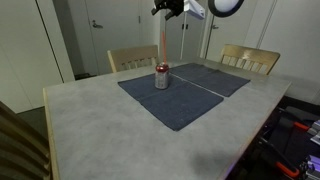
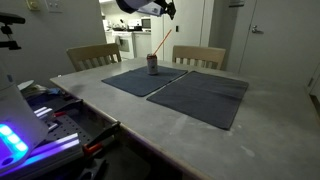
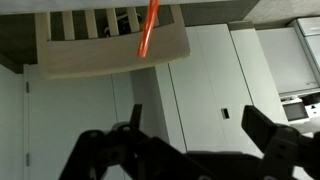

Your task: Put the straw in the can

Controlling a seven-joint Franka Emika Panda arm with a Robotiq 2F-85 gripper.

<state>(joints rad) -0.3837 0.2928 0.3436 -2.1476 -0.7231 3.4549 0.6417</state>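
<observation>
The can, silver with a red top, stands on a dark grey mat in both exterior views. The thin red-orange straw rises from the can's top and leans; it looks upright in an exterior view. My gripper hangs high above the can, near the straw's upper end, and also shows in an exterior view. In the wrist view the gripper is open and empty, and a piece of the straw shows at the top, apart from the fingers.
Two dark grey mats lie side by side on the light tabletop. Two wooden chairs stand at the far side. Equipment with lights sits at the table's edge.
</observation>
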